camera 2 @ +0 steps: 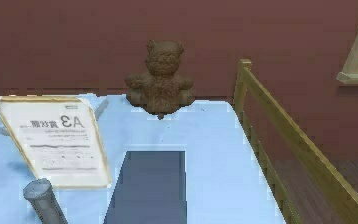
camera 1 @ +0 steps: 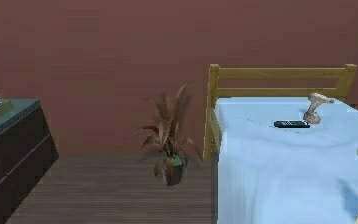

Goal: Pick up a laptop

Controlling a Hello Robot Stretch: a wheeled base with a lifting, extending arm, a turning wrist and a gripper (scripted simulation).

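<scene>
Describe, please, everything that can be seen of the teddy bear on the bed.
The teddy bear is brown and looks like soft plush. It has a round head with two round ears, a stout body and short arms spread to both sides. It sits upright, facing the camera, on the light blue bed cover; nothing else seems to touch it. The printed white sheet lies apart from it, toward the picture's left.

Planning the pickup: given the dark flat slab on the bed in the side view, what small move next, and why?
Probably extend the arm toward the dark flat slab, likely the laptop: it lies on the bed at the arm side view's bottom middle, beside a printed white sheet.
</scene>
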